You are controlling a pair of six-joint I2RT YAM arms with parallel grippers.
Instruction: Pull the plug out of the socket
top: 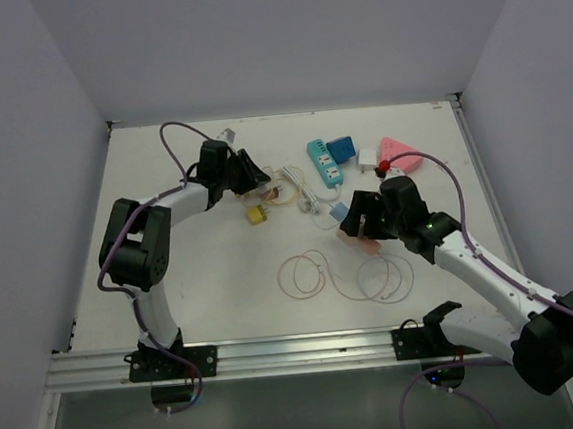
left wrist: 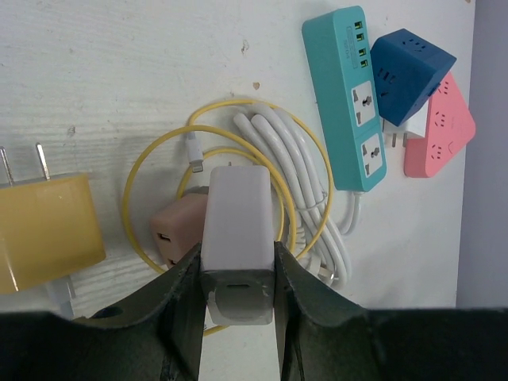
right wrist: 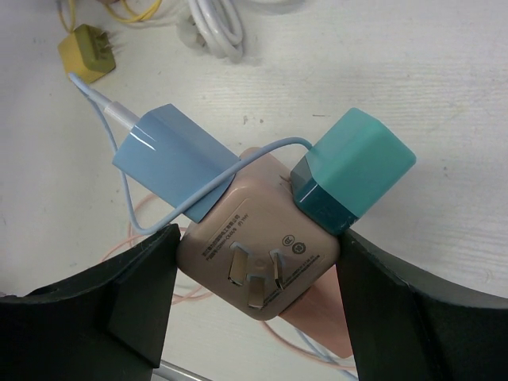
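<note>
My right gripper (right wrist: 258,266) is shut on a beige-pink cube socket (right wrist: 262,246) and holds it off the table, prongs toward the camera. A light blue plug (right wrist: 171,163) with a thin cable and a teal plug (right wrist: 353,171) are both pushed into it. In the top view this gripper (top: 359,220) is at centre right. My left gripper (left wrist: 236,270) is opening around a white charger block (left wrist: 236,230) at the back left (top: 253,174). A small pink socket (left wrist: 176,232) lies just behind the block; whether they are joined is hidden.
A yellow plug (left wrist: 48,230) lies in front of the left gripper. A yellow cable loop (left wrist: 143,163) and a white cable bundle (left wrist: 294,178) lie beyond it. A teal power strip (top: 324,163), a dark blue socket (top: 341,149) and a pink socket (top: 400,154) sit at the back. Pink cable loops (top: 347,274) lie mid-table.
</note>
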